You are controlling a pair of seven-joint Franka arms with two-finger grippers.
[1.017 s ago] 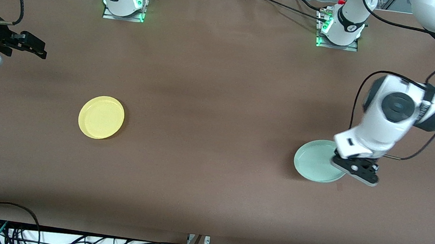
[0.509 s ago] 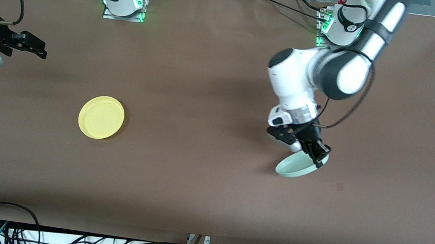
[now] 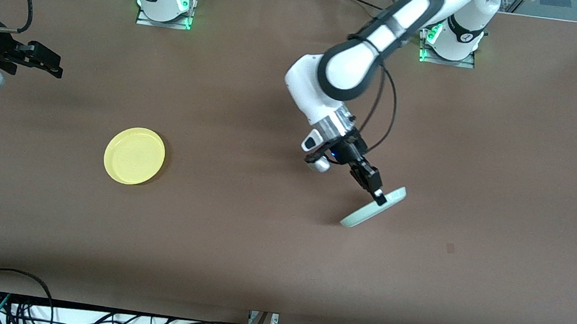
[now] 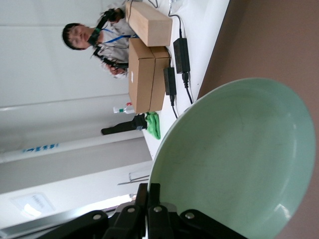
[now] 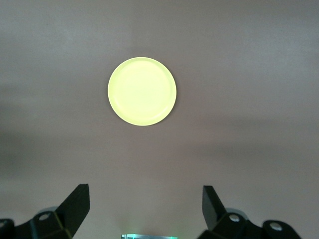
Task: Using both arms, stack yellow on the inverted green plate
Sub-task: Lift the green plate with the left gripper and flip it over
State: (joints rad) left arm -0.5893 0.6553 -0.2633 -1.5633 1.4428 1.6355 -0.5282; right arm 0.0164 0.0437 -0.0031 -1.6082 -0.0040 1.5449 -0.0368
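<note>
1. While the green plate [image 3: 373,208] is held up over the middle of the desk [image 3: 257,245], wide bare brown surface is seen all around it, with the desk's edges well apart from it on every side.
2. The plate is pinched at its rim by the left gripper [image 3: 379,197], fingers closed thin on the edge, and it is carried steeply tilted, seen almost edge-on from the front.
3. In the left wrist view the green plate [image 4: 234,159] is shown as pale mint, glossy, round, with a low raised rim, its hollow face turned to the camera.
4. The yellow plate [image 3: 134,156] is left flat on the desk toward the right arm's end, rim up, bright and untouched, well apart from the green one.
5. The right gripper [image 3: 34,61] is kept waiting in the air over the desk at its own end, fingers [image 5: 75,204] spread wide and holding nothing, the yellow plate [image 5: 142,91] in its sight.
</note>
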